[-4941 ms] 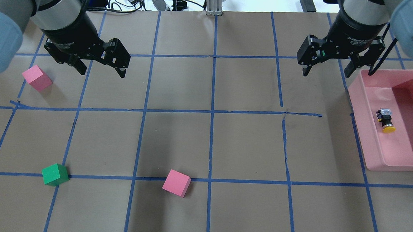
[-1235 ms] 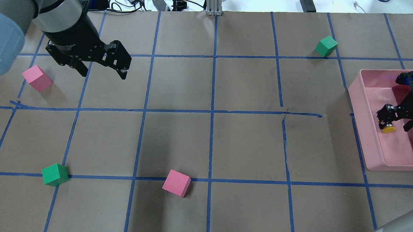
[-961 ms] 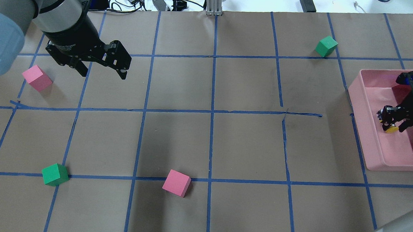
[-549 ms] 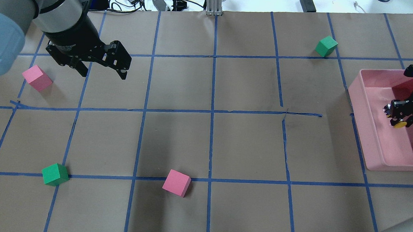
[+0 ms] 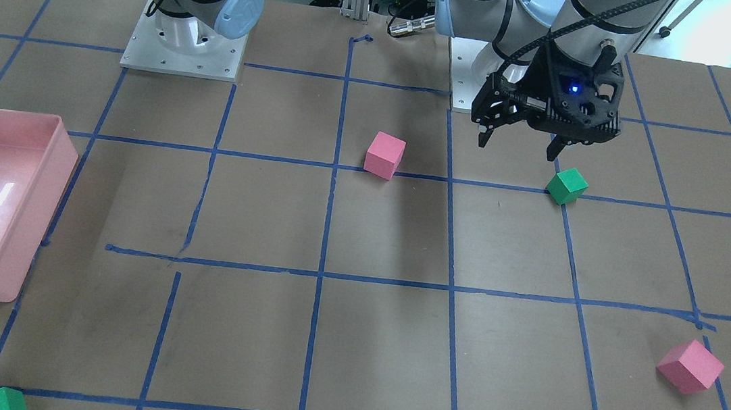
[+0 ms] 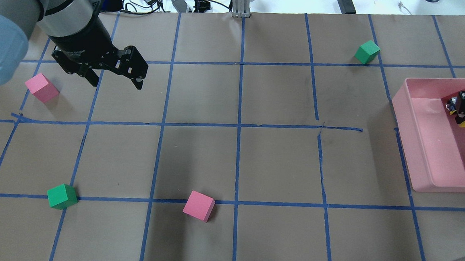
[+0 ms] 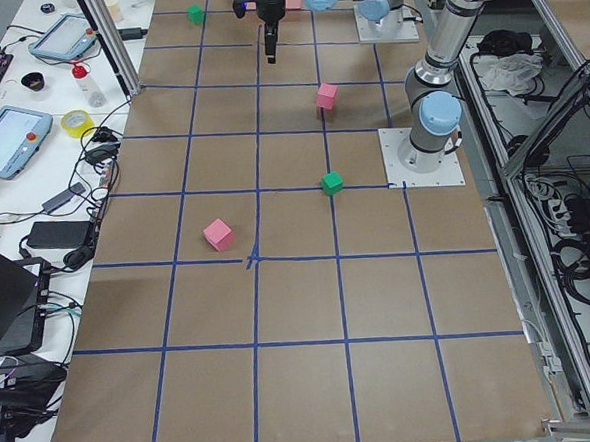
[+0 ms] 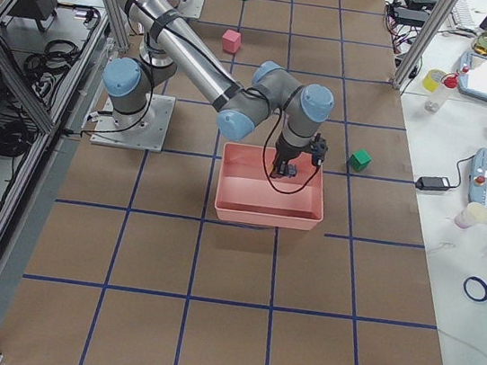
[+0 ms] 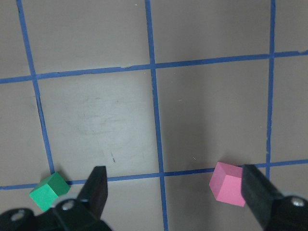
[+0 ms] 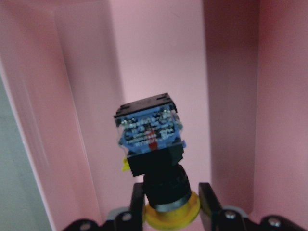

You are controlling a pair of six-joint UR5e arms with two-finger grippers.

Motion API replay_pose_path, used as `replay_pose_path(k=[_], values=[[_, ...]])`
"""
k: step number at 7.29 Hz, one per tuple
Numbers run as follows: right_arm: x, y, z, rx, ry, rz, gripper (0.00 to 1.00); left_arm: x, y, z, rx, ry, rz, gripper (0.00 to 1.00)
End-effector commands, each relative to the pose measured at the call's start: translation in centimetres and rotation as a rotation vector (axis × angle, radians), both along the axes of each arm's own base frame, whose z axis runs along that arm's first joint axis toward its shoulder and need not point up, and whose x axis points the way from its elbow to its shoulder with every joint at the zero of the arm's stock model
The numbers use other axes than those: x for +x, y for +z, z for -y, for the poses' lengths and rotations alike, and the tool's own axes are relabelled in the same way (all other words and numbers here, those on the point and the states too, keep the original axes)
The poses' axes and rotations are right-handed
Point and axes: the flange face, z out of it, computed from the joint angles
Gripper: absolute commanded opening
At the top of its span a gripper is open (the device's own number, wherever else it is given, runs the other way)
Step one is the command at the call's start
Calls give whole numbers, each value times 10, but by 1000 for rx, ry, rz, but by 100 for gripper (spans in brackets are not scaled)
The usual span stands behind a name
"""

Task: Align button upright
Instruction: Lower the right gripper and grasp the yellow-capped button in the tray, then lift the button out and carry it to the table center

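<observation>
The right gripper [image 10: 172, 204] is clamped on the button [image 10: 153, 144]. Its two fingers press the black body from either side, right at the yellow cap, which sits nearest the gripper's palm. The blue contact block points away from the gripper and is a little tilted in the right wrist view. The held button hangs within the outline of the pink bin [image 6: 443, 187], towards the bin's far end in the overhead view. Whether it touches the bin's floor cannot be told.

The left gripper [image 6: 116, 84] has its jaws wide apart and holds nothing. It hovers above the table [image 6: 270, 165] and touches no object.

There is one button, one bin and four foam cubes, two pink and two green. The first pink cube [image 6: 41, 87] lies near the left gripper on its outer side. The first green cube [image 6: 62, 196] and the second pink cube [image 6: 199, 205] lie on the robot's side of that gripper. In the left wrist view the green one shows just outside one finger and the pink one just inside the other. The second green cube [image 6: 367, 52] is nearer the right gripper, beyond the bin's far corner and apart from the bin.

The button, gripped by the right gripper, is well apart from the left gripper, across the table.
</observation>
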Motion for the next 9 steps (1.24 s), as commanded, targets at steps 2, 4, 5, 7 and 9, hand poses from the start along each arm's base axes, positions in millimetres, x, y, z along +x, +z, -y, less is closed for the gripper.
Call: replay_pose_path(k=[2, 4, 5, 7, 9], values=[[81, 45, 28, -60, 62, -26, 0, -1, 0, 0, 0, -1, -2, 100], [192, 56, 51, -110, 89, -17, 0, 0, 0, 0, 0, 1, 0, 100], [253, 53, 54, -124, 92, 15, 0, 0, 0, 0, 0, 1, 0, 100], [371, 21, 63, -161, 41, 18, 0, -1, -1, -1, 1, -1, -2, 100], [445, 5, 68, -146, 20, 75, 0, -1, -1, -1, 0, -1, -2, 100]])
